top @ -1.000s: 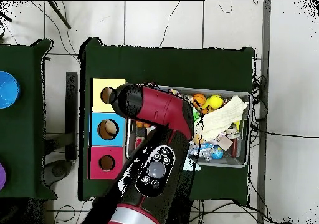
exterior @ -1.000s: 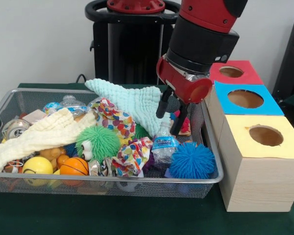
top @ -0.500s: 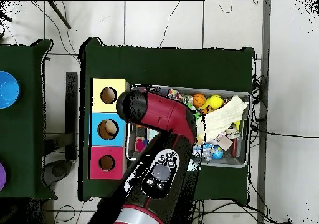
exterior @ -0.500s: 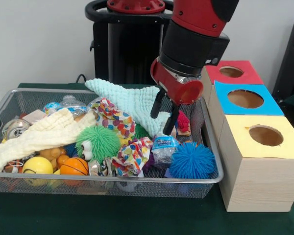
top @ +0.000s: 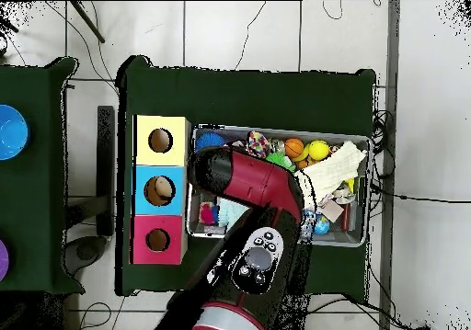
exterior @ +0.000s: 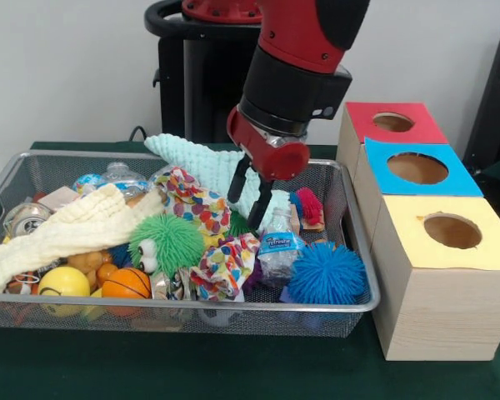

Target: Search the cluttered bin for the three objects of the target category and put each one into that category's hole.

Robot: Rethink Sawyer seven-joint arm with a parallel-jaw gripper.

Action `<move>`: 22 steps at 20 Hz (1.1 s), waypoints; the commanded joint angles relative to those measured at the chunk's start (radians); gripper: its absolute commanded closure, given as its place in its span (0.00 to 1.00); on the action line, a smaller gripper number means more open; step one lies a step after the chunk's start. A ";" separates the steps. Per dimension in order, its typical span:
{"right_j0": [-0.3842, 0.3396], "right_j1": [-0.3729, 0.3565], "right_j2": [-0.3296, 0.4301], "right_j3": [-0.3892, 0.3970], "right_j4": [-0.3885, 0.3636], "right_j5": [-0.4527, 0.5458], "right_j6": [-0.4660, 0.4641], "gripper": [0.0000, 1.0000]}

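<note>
A wire mesh bin (exterior: 83, 305) is packed with toys and cloths. My gripper (exterior: 247, 196) hangs open and empty over the bin's middle right, its fingers in front of a mint cloth (exterior: 204, 167) and just above a small water bottle (exterior: 277, 246). A blue spiky ball (exterior: 327, 273) lies right of the bottle, and a green spiky ball (exterior: 171, 242) to its left. A red spiky toy (exterior: 310, 207) lies behind the bottle. In the overhead view my arm (top: 244, 175) covers the bin's middle and hides the gripper.
Three wooden boxes with holes stand beside the bin: red (exterior: 392, 123), blue (exterior: 417, 168), yellow (exterior: 452, 231). A long yellow cloth (exterior: 67, 233), a patterned cloth (exterior: 196, 204), a basketball (exterior: 127, 283), a yellow ball (exterior: 62, 282) and a can (exterior: 25, 218) fill the bin's left.
In the front view my arm has swung left, from the bin's right end near the boxes to over the mint cloth. The gripper stays open and empty.
</note>
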State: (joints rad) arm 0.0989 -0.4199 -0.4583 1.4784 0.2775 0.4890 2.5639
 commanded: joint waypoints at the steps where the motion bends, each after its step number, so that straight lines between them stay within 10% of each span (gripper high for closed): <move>1: -0.049 -0.020 0.163 0.109 -0.075 -0.040 -0.062 0.00; 8: -0.114 -0.147 0.241 0.111 -0.362 -0.170 -0.338 0.00; 22: -0.491 -0.329 0.758 0.170 -0.692 -0.060 -0.717 0.00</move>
State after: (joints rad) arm -0.2877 -0.6895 -0.0105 1.5326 -0.2884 0.3886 2.2986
